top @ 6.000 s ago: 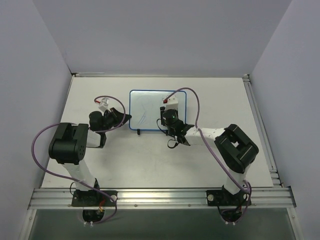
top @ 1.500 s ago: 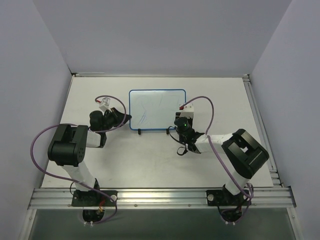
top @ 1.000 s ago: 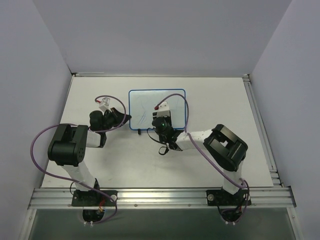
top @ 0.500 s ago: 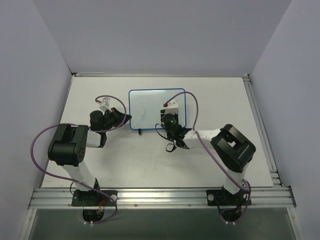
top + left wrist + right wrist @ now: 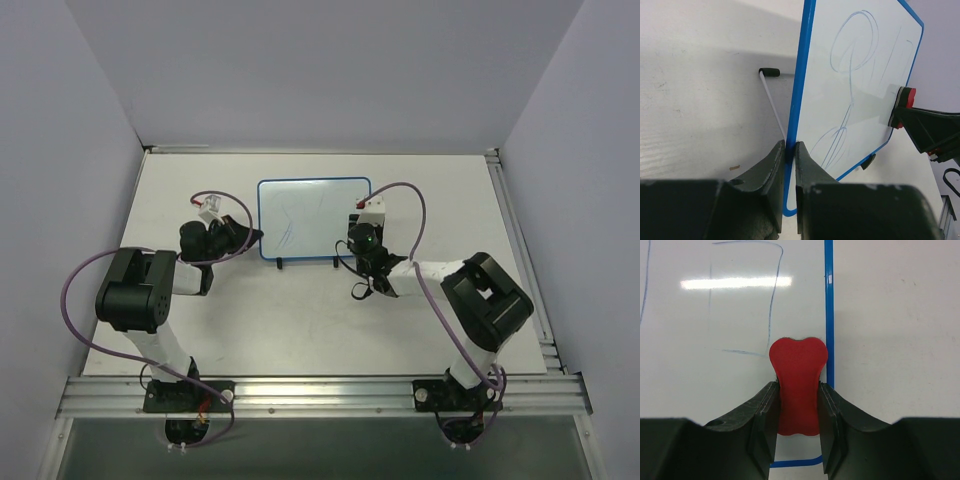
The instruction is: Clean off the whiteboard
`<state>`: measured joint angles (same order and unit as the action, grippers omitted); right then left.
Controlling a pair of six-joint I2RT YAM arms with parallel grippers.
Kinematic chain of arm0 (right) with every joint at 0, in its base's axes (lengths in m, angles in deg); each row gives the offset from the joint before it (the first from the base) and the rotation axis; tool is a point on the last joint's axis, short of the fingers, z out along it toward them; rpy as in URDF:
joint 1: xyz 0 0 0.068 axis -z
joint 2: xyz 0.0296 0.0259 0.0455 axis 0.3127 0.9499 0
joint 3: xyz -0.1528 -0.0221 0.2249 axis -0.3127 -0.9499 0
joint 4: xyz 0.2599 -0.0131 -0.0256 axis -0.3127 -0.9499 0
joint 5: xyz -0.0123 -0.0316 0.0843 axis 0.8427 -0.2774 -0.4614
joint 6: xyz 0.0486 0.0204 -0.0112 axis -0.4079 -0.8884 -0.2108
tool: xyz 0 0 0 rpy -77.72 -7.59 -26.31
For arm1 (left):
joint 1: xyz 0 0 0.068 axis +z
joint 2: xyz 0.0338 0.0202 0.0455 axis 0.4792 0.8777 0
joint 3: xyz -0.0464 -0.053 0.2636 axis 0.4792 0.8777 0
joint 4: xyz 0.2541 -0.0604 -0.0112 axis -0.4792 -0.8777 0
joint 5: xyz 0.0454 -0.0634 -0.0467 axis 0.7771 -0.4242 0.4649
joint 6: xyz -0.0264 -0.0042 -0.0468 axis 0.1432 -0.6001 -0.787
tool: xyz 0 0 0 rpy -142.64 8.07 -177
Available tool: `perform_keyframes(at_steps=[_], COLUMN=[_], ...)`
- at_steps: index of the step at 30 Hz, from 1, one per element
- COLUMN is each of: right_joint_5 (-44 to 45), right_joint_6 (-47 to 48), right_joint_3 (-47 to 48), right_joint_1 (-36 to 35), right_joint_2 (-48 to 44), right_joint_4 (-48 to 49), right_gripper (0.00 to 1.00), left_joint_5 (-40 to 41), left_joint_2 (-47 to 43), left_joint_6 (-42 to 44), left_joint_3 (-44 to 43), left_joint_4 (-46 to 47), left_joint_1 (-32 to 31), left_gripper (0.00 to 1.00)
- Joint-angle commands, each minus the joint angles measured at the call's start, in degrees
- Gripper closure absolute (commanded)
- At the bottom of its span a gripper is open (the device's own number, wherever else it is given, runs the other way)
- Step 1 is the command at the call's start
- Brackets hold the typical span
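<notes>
The flat white whiteboard with a thin blue rim (image 5: 300, 215) stands propped mid-way along the white table (image 5: 450, 200), faint blue scribbles (image 5: 850, 65) across it. Our left gripper (image 5: 789, 150) pinches its edge. Our right gripper (image 5: 797, 410) clamps a small red eraser (image 5: 798, 365), seemingly touching the board's right border. We should press evenly and sweep leftward over every stroke.

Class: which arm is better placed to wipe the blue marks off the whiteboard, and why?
Right. The right tool grips the red eraser at the whiteboard near its right edge, beside blue marks; the left tool is clamped on its left rim.
</notes>
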<state>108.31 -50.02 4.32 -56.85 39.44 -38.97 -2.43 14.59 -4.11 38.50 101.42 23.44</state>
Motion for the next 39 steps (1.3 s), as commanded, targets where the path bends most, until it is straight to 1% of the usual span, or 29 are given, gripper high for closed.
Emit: perform_keyframes(at_steps=[1,15,20,25,29,32,39], right_joint_5=[1.52,-1.81,-2.43,-4.27,-5.25,-4.90,-3.49], right_joint_6=[0.20,3.54,4.15,4.68,4.16,3.81,2.40], right_joint_3=[0.52,14.93,16.69,20.90,23.37,24.78,27.24], right_joint_1=[1.19,4.70,5.14,5.41,4.45,2.16,-5.39], right_joint_2=[0.92,6.81,7.25,9.88,12.25,14.01,18.06], right_joint_4=[-2.70,-5.95,-6.48,-7.62,-8.15,-8.24,-8.07], right_gripper=[0.98,0.97,0.97,0.97,0.97,0.97,0.97], left_joint_5=[1.39,1.30,0.95,0.78,0.69,0.78,0.69], left_joint_2=[-1.06,-1.23,-0.53,-0.53,-0.53,-0.79,-0.71], left_joint_6=[1.89,2.06,1.71,1.54,1.45,1.62,1.62], left_joint_3=[-1.10,-1.28,-1.54,-1.54,-1.63,-1.54,-1.63], left_joint_4=[-1.83,-2.09,-1.92,-1.65,-1.56,-1.56,-1.74], left_joint_1=[0.01,-0.08,-0.08,-0.17,-0.26,-0.26,-0.43], left_gripper=[0.98,0.98,0.97,0.98,0.98,0.98,0.98])
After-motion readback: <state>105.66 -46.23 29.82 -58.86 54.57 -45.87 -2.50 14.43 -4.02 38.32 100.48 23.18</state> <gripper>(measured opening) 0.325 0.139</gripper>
